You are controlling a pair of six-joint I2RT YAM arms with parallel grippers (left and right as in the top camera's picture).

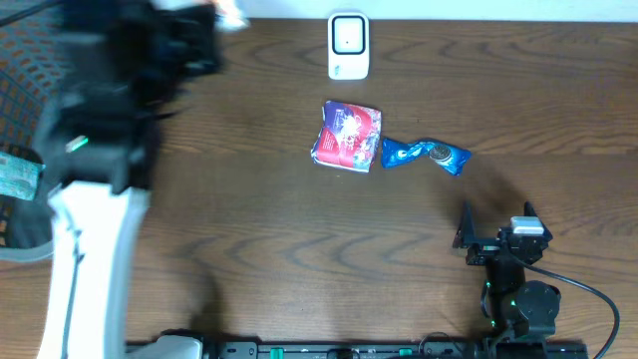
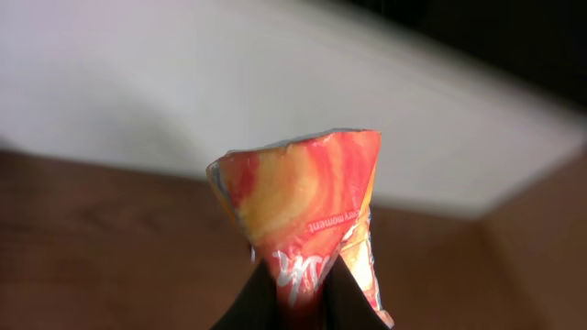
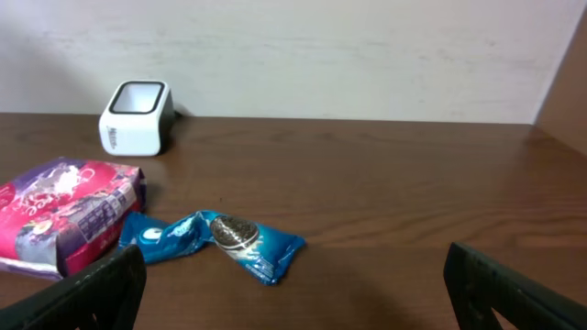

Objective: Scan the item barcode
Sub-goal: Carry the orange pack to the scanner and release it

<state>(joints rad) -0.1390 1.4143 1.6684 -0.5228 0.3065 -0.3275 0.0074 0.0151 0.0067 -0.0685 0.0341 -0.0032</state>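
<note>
In the left wrist view my left gripper is shut on the lower end of an orange and red snack packet, which stands up in front of a pale wall. The overhead view shows that left arm as a blur at the far left corner, with the packet hard to make out. A white barcode scanner stands at the far edge of the table, also visible from the right wrist. My right gripper rests open at the near right with nothing between its fingers.
A purple and pink packet and a blue cookie packet lie mid-table in front of the scanner. A grey mesh basket sits at the far left, with a packet near it.
</note>
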